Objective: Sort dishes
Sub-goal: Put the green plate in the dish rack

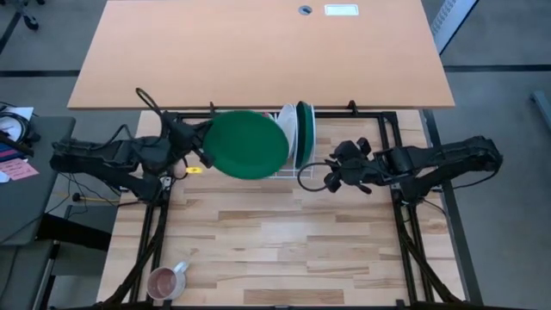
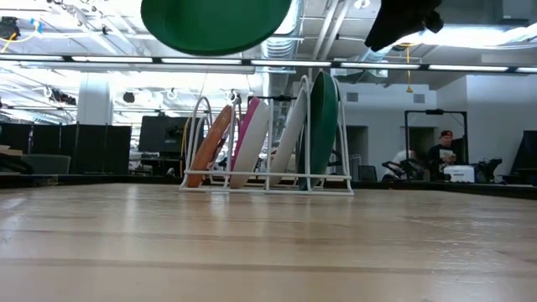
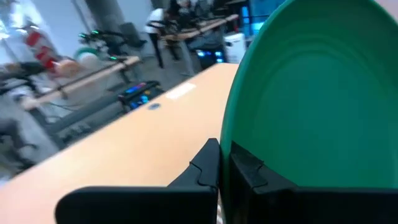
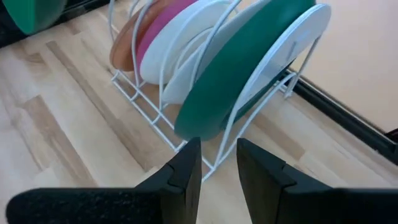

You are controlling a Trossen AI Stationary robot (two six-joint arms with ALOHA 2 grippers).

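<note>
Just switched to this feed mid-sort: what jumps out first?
The left gripper is shut on the rim of a green plate, holding it high above the table beside the rack. The rack holds plates on edge: orange-brown, pink, white and another green one. The right gripper hovers by the rack's end, empty.

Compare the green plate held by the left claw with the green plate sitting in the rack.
The held green plate is up in the air, pinched at its rim by the left claw; the racked green plate stands in the white wire rack, touched by no claw. The held one lies nearly flat seen from above; the racked one stands on edge, leaning. Both are round, dark green and look alike in size.
</note>
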